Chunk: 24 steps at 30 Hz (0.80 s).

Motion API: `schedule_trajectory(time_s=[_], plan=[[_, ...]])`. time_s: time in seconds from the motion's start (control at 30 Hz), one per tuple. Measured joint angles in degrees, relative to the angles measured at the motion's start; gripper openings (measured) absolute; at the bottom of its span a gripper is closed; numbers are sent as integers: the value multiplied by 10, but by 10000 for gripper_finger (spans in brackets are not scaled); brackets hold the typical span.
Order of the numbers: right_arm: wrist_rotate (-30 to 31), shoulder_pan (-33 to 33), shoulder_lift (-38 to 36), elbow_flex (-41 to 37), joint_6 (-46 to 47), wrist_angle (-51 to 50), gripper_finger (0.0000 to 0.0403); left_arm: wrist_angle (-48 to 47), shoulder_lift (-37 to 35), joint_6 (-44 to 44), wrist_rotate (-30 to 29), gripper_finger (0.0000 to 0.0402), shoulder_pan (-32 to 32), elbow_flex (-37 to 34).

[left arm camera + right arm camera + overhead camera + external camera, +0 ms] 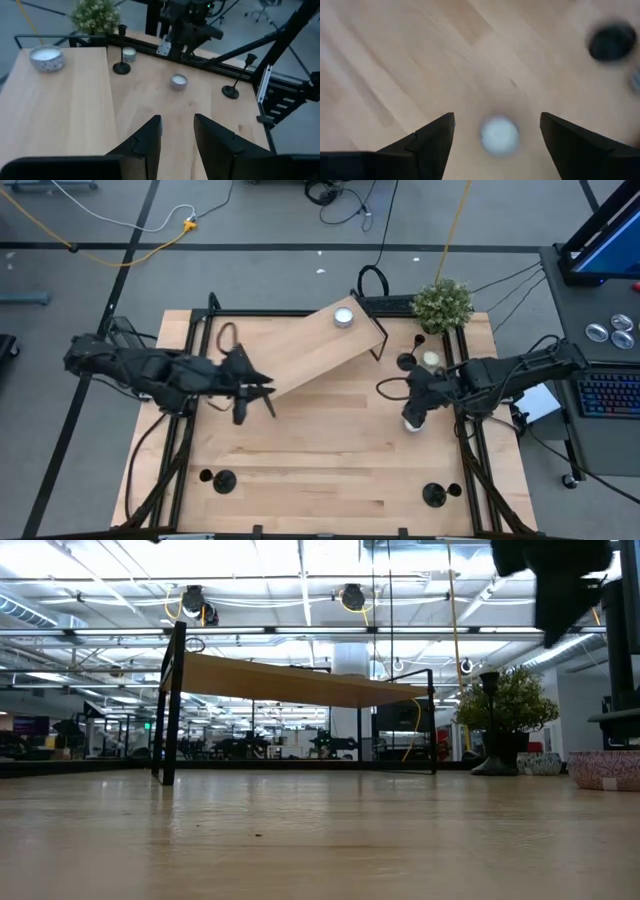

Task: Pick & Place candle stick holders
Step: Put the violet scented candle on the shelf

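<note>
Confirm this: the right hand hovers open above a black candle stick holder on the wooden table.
Not quite. The open right hand hovers above a small round silvery-white tealight candle, not a holder, as the right wrist view shows. The wooden table part holds.
</note>
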Motion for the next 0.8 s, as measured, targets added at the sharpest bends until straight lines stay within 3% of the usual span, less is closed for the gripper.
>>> schedule_trajectory(time_s=[0.2,0.43,0.8], plan=[[-66,0,0,0,117,-95,279,27,-80,3,-57,122,-46,-63],[-68,0,0,0,202,-125,279,59,-145,0,-97,122,-77,-140],[-79,0,2,0,289,-166,279,107,-219,1,-109,122,-98,-230]])
